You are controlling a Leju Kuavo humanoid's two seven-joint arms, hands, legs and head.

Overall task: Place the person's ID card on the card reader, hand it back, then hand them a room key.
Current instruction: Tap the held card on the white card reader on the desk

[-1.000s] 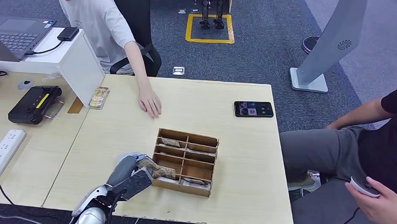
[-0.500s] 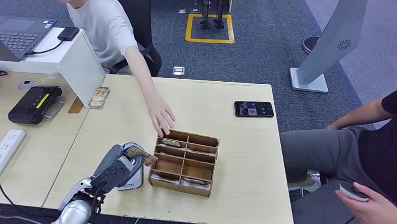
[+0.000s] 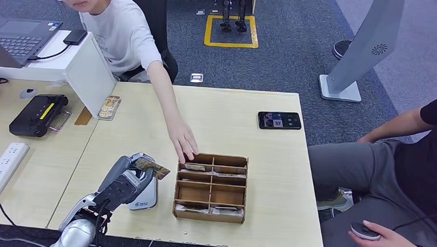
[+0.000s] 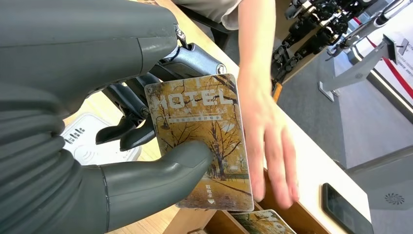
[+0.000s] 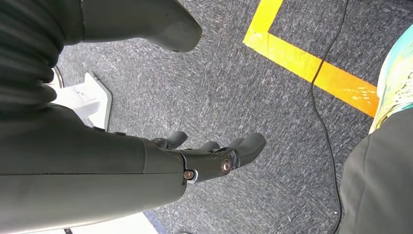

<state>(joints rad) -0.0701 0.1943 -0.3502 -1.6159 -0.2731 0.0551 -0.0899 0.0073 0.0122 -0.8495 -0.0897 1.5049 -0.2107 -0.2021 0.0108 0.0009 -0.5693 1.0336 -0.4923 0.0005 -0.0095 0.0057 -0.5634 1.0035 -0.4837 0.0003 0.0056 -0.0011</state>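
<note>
Here, table (image 3: 269,176): a pale wooden top with the robot at its near edge, one person at its far side and another seated off to the right.
Person across the table (image 3: 125,36): in a light T-shirt, one arm stretched over the top; the person's hand (image 3: 183,144) rests its fingertips on the far rim of the wooden tray.
Seated person (image 3: 403,165): dark shirt, grey trousers, a small round grey object in one hand.
Wooden tray (image 3: 210,187): a shallow box split into compartments, cards lying in some of them, just right of the card reader.
Left hand (image 3: 123,182): raised above the card reader, thumb (image 4: 180,158) pressed on the face of the room key and dark fingers (image 4: 129,100) behind it, so the card is pinched between them.
Right hand (image 5: 214,156): hangs over grey carpet, fingers loosely apart, grasping nothing.
Card reader (image 3: 145,194): a small white block on the table, under the left hand.
Phone (image 3: 279,120): dark, flat on the far right part of the table.
Room key (image 4: 202,141): a card with autumn trees and the word "HOTEL", held in the air in the left hand, near the person's hand but apart from it.
</note>
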